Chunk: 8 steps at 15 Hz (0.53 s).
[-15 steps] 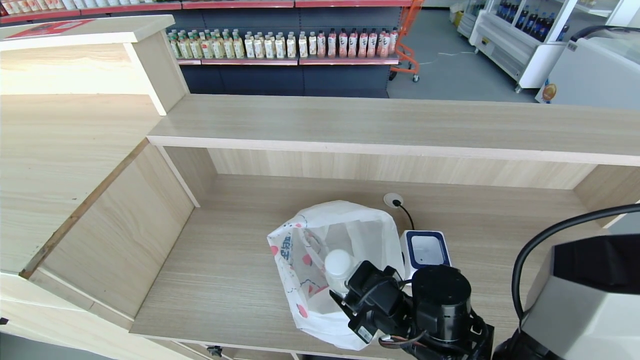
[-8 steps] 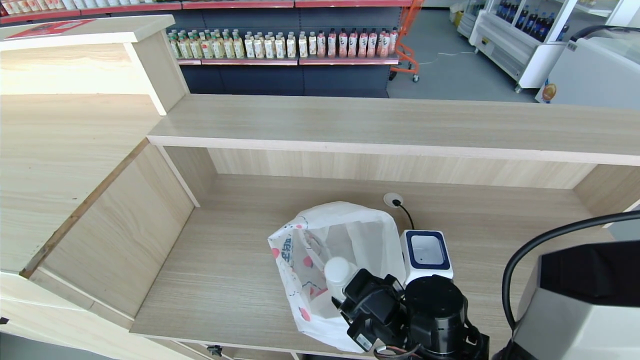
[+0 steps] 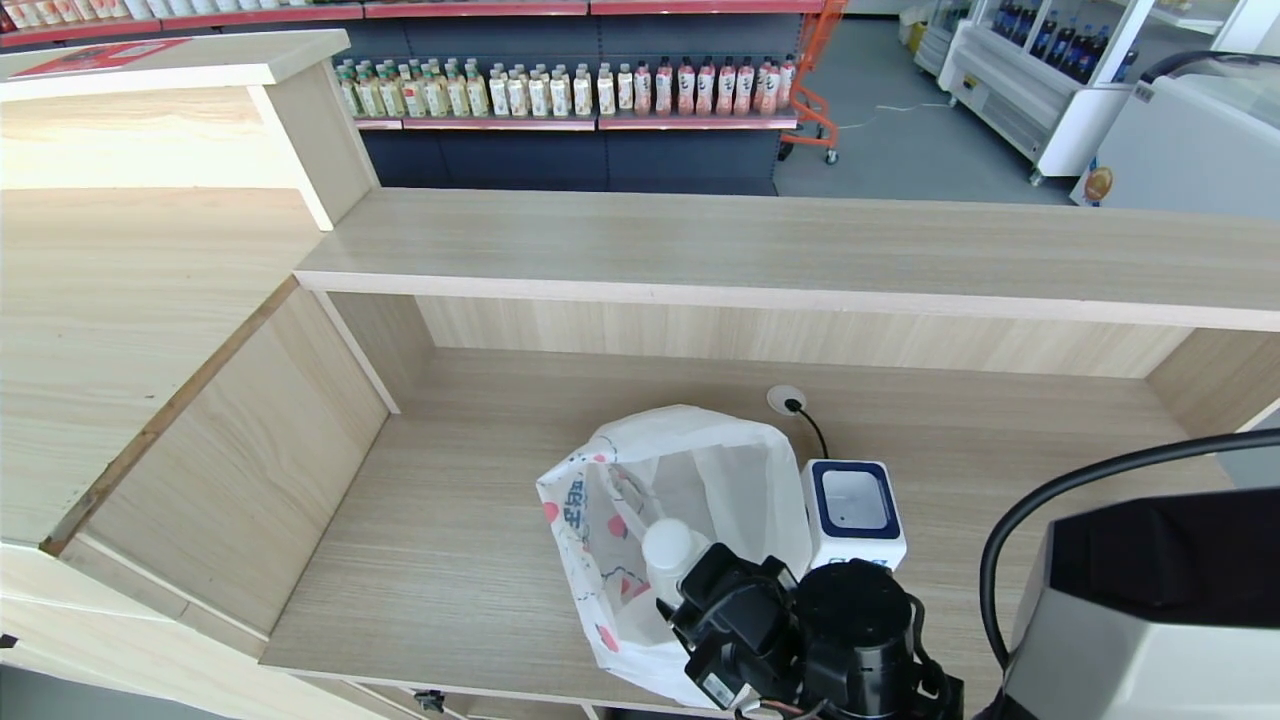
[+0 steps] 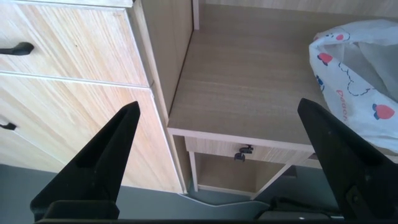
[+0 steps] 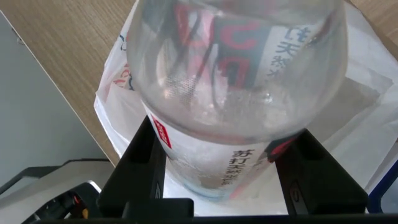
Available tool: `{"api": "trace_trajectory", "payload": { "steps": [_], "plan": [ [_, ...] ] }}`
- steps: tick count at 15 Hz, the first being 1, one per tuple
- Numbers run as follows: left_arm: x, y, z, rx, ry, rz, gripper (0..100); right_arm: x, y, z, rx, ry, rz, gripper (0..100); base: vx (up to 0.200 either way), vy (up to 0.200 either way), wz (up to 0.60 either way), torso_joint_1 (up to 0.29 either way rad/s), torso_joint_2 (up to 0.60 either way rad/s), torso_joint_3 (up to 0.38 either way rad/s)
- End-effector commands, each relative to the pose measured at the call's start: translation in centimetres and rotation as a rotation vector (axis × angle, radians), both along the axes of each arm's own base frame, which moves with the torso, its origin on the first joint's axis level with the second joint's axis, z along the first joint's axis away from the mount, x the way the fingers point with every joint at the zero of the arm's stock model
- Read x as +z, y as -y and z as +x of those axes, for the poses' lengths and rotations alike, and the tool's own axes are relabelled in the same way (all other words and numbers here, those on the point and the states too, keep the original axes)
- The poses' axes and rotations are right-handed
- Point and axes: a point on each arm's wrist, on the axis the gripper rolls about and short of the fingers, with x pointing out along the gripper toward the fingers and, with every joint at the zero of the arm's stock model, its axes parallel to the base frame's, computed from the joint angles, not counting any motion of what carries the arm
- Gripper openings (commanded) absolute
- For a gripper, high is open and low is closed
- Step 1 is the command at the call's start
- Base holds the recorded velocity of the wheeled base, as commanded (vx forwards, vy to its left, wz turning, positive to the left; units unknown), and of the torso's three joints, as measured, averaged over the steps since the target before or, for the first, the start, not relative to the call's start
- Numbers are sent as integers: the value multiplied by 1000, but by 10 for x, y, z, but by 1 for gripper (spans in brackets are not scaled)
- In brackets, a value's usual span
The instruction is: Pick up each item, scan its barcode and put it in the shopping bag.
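A white shopping bag with red and blue print stands open on the lower counter. Inside its mouth is a clear bottle with a white cap, and my right gripper is shut on it. In the right wrist view the bottle with its red-printed label sits between the black fingers, with the bag beneath. A white scanner with a blue-framed window stands just right of the bag. My left gripper hangs open in front of the counter's near edge, the bag off to one side.
A cable runs from the scanner to a round socket behind it. The raised counter ledge overhangs the back, and a wooden side panel closes the left. Drawer fronts sit beside the counter opening.
My right gripper has carried the bottle down and toward the near edge, deeper into the bag's mouth. The bag and scanner have stayed in place.
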Motion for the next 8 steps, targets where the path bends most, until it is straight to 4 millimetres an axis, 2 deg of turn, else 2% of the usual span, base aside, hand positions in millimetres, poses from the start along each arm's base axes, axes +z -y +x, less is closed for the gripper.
{"api": "trace_trajectory", "payload": {
  "steps": [1, 8],
  "plan": [
    [0, 0, 0, 1, 1, -1, 100, -1, -4, -1, -36, 3, 6, 0, 0, 0, 0, 0, 0, 0],
    [0, 0, 0, 1, 1, -1, 100, -6, -10, -2, -55, 1, -6, 0, 0, 0, 0, 0, 0, 0]
  ]
}}
